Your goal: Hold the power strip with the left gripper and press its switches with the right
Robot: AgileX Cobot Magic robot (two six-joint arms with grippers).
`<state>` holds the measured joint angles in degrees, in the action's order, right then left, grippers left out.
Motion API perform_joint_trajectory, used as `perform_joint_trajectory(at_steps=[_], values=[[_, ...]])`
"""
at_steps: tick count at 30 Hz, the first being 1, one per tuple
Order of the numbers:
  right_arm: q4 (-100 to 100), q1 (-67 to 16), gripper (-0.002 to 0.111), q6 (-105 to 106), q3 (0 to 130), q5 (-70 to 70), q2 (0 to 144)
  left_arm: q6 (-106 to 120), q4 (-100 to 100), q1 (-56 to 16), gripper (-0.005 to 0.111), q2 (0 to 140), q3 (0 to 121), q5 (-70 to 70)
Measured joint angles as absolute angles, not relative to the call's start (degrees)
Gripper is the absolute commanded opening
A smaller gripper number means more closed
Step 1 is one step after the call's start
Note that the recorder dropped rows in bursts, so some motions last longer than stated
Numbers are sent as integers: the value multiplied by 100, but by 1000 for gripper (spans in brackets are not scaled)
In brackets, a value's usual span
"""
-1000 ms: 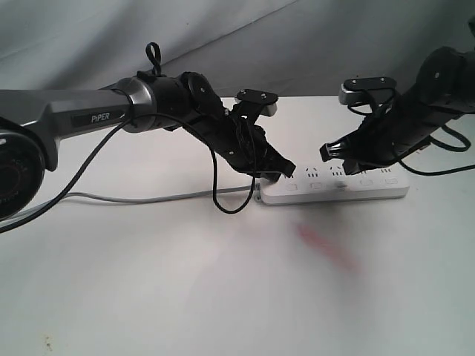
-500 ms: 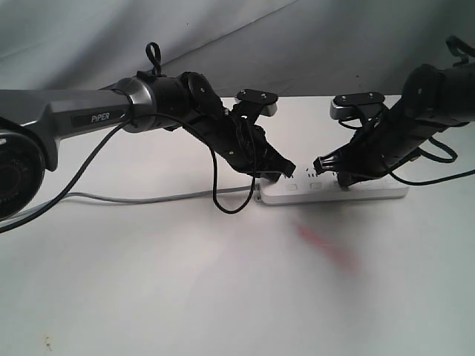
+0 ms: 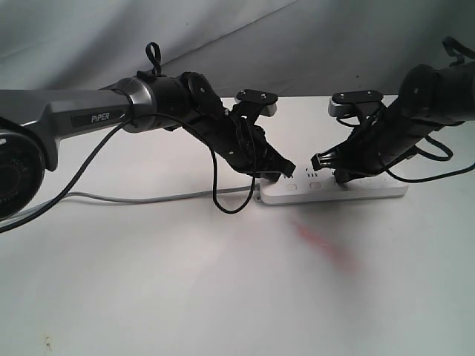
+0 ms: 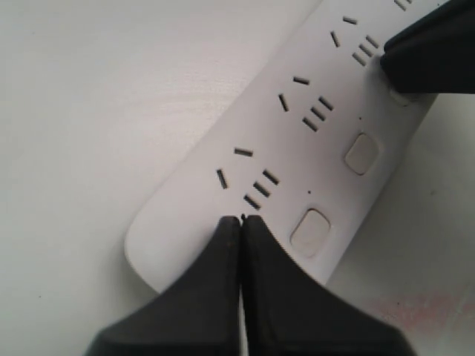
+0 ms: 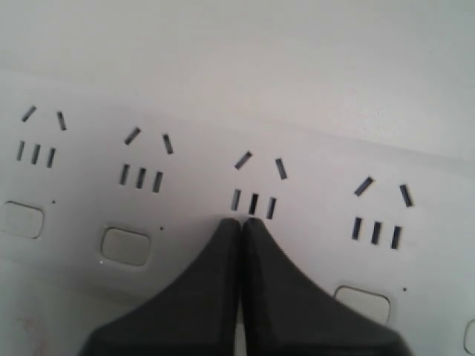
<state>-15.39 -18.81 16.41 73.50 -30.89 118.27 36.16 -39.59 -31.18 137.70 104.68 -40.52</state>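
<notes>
Task is mid-way by my read: the hold looks done, pressing is under way. The left gripper (image 3: 288,173) sits on the cord end of the power strip (image 3: 375,191). Its fingers are pressed together with no gap and nothing pinched between them. In the left wrist view the joined tip bears on the strip's top face just beside the first socket set (image 4: 249,178). The first of the switches (image 4: 310,232) is right next to that tip, uncovered. So it pins the strip to the table (image 3: 185,282) rather than clamping it.

The right gripper (image 5: 241,226) is also closed tight and empty. Its tip is down on the strip in the button row, directly under one socket set. The switch there is hidden beneath the fingers: contact looks likely, but I cannot tell if it is pushed in. From the left wrist view that black tip covers the third button out from the left gripper. Buttons on either side of the right tip are bare.

No lamps or marks show which buttons are already toggled, so the count done is unknown. Left to do, judged: finish this press, then the rest of the five.

The strip lies flat, spanning from under the left gripper to past the right one. The grey cord (image 3: 148,197) trails off behind the left gripper
</notes>
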Motion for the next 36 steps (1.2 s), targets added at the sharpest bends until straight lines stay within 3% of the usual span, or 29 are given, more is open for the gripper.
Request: perform_joint_trajectory(at_steps=[19,36], values=[[-1323,-1908,0,1398,7001,-2739,11707,3613,-3959,-3118,0,13770,10468,-4052],[-1335,-1908,0,1409,7300,-3428,11150,3531,-3959,-3118,0,13770,10468,-4067]])
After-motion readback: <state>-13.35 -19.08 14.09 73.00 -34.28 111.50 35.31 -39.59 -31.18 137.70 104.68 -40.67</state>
